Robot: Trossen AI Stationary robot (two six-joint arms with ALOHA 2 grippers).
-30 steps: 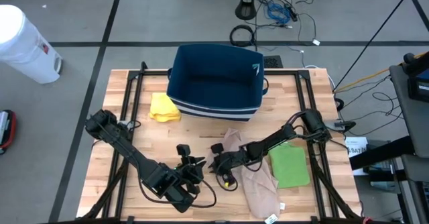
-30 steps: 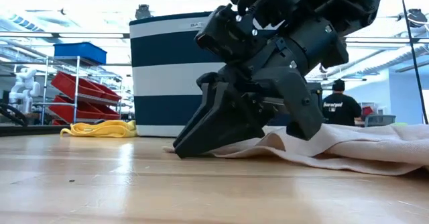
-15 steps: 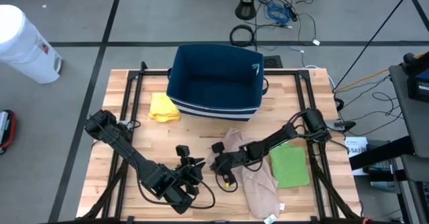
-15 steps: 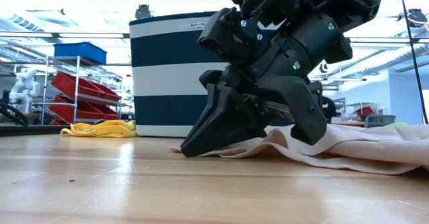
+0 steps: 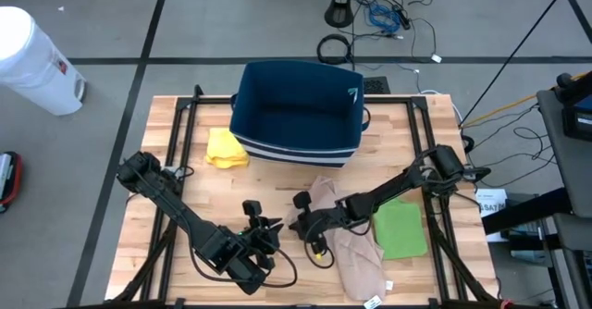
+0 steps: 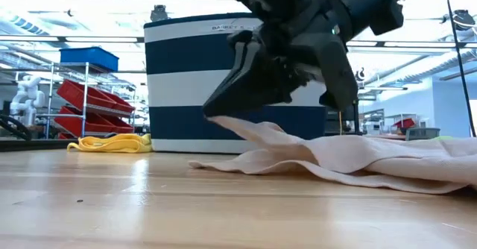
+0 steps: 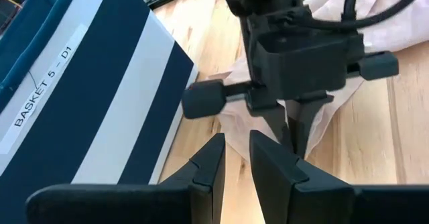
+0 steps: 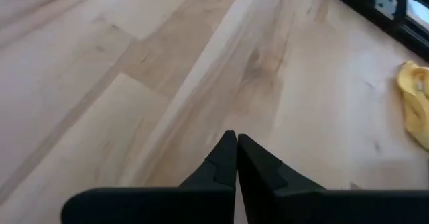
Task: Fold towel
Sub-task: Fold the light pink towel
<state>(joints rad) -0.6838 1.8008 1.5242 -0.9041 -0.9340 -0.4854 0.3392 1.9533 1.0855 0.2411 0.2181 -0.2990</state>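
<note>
surface: wooden table (image 5: 185,142) | room: red bins (image 6: 89,100) (shelved) | right end effector (image 6: 212,113) pinching beige towel (image 6: 358,159) edge

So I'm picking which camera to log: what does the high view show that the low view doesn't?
Only the high view shows the green cloth and the left gripper, waiting nearby. Only the low view shows the beige towel edge lifted off the table, pinched by the shut right gripper. Both show the basket and yellow cloth.

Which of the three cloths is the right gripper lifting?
The beige towel in the middle: the right gripper pinches its edge off the table. The green cloth and yellow cloth lie untouched.
</note>
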